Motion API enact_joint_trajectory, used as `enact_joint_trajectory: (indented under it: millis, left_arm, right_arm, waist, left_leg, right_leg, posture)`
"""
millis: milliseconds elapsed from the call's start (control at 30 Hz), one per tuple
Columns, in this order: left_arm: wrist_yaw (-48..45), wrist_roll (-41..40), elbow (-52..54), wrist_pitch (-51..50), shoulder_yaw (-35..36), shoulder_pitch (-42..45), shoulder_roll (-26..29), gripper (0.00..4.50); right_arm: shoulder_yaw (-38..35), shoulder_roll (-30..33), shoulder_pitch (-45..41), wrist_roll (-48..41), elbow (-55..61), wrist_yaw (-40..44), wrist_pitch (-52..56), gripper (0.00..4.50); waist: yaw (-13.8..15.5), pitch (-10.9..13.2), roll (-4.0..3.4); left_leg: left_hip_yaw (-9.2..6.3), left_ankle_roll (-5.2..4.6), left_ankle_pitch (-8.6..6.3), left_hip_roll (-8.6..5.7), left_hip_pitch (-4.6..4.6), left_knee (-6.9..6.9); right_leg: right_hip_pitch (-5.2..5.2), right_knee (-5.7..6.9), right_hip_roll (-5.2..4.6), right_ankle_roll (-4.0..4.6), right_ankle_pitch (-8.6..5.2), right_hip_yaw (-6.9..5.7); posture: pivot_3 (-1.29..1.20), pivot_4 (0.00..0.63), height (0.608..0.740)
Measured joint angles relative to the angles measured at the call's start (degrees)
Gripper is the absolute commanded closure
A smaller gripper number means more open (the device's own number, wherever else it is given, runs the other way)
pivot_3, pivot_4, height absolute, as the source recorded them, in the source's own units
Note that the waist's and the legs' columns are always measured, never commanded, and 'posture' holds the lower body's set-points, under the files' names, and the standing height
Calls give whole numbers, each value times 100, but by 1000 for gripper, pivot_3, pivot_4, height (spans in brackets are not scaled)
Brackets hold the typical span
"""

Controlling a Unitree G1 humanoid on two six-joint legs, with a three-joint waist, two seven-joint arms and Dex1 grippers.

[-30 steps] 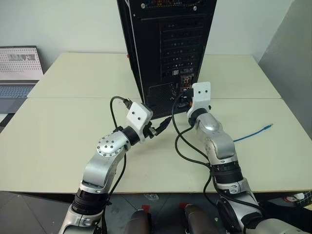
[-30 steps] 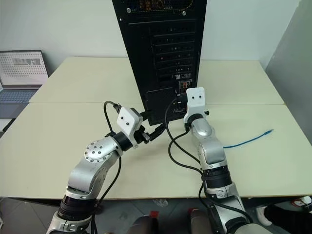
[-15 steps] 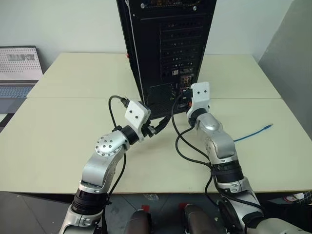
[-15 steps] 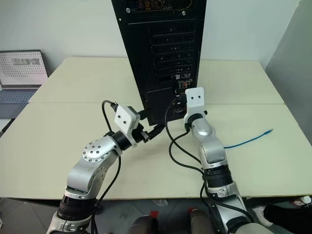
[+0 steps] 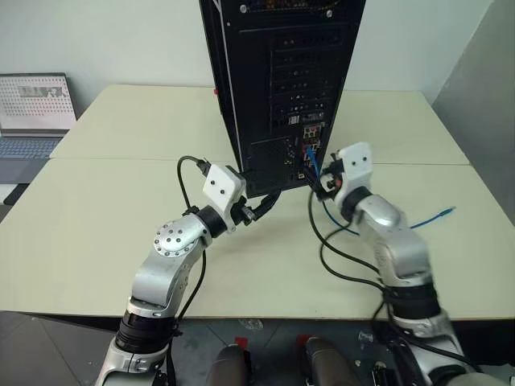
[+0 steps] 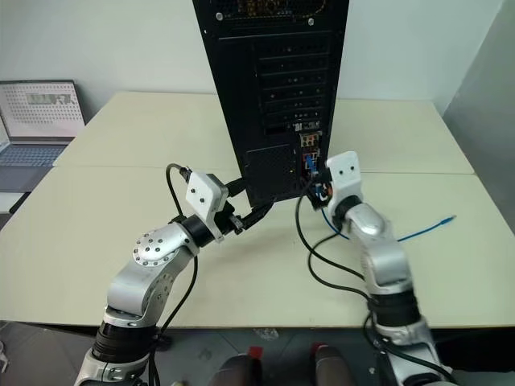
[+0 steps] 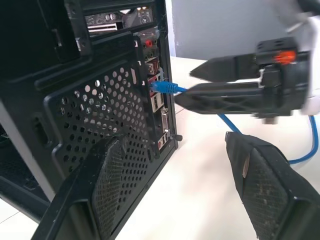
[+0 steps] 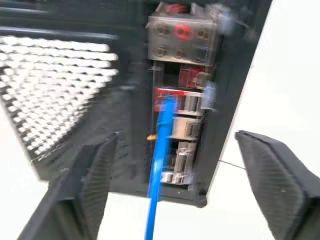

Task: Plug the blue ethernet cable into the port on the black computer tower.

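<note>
The black computer tower (image 5: pixel 273 64) stands on the table with its rear face toward me. The blue ethernet cable (image 7: pixel 170 88) sits with its plug in the port (image 7: pixel 154 86) among the rear connectors. Its cord runs down and across the table to a loose end (image 5: pixel 449 211) at the right. My right gripper (image 8: pixel 175 137) is open a little back from the panel, its fingers either side of the cord without touching it. At the tower's lower corner my left gripper (image 7: pixel 174 140) is open, one finger (image 7: pixel 105 185) against the vent grille.
A grey laptop (image 5: pixel 32 104) stands open at the far left. The cream table (image 5: pixel 121 201) stretches wide on both sides of the tower. Black arm cables (image 5: pixel 338 257) loop over the table beneath my right arm.
My right gripper has opened and drawn back to the right from the connector panel, leaving the blue cable plugged in. The left gripper has stayed put.
</note>
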State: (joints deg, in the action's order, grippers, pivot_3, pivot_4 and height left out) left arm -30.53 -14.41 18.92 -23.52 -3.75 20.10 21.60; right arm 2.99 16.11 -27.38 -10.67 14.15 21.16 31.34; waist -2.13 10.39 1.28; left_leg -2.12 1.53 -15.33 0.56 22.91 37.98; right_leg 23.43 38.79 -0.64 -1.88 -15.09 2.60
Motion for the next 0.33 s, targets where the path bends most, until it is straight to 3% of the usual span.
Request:
enact_joint_trajectory:
  millis: [333]
  left_arm:
    - [-703,-225,-108,-103,509,-92,1031,1141]
  right_arm:
    - [-1091,1663,486,-1205,433,1921,-141,62]
  waist:
    - [25,4,0]
  left_leg:
    - [1,0,0,2,-1,1]
  right_leg:
    - [-3,-5,3,1,-1,0]
  posture:
    - [0,150,740]
